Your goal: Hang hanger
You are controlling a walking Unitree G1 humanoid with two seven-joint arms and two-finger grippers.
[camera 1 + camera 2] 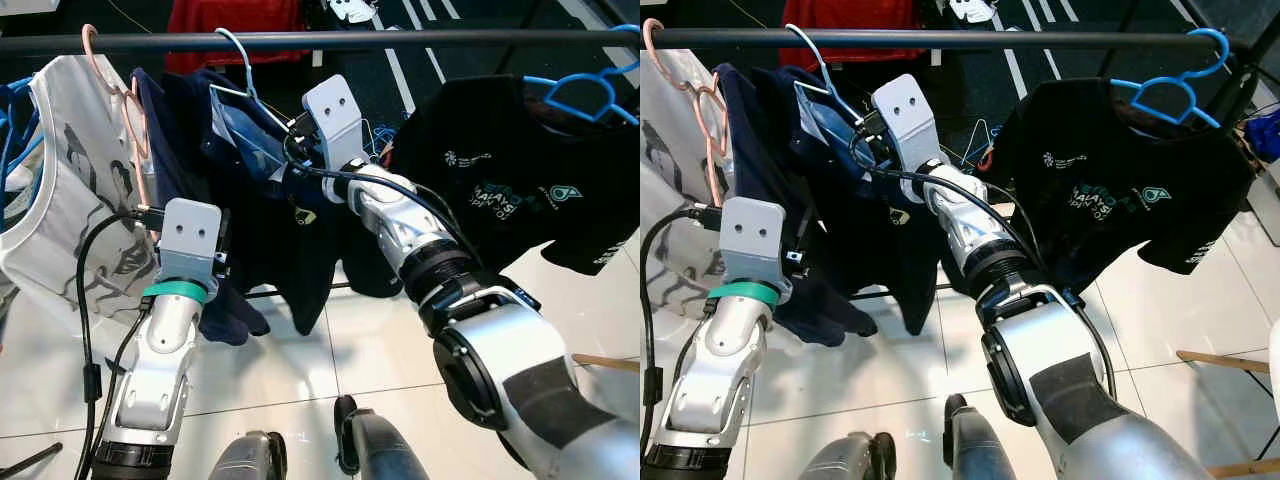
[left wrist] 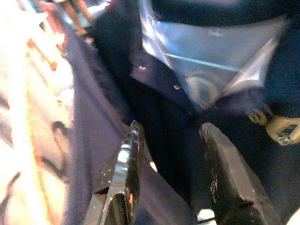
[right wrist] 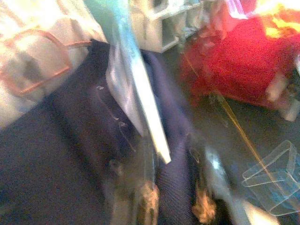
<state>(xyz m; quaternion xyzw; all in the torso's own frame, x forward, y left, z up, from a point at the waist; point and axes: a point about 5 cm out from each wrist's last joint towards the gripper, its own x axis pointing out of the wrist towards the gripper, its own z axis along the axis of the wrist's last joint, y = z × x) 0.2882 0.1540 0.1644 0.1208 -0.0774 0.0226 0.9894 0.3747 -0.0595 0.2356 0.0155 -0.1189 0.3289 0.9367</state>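
Note:
A light-blue hanger carries a navy shirt; its hook sits at the black rail and looks to be over it. My right gripper is raised to the shirt's collar and shoulder, its fingers apart around the navy cloth. The left gripper is lower, at the shirt's left side. Its two black fingers stand apart and open, with navy cloth just beyond them.
A white printed shirt on a pink hanger hangs close on the left. On the right, a black t-shirt hangs on a blue hanger. Below is white tile floor.

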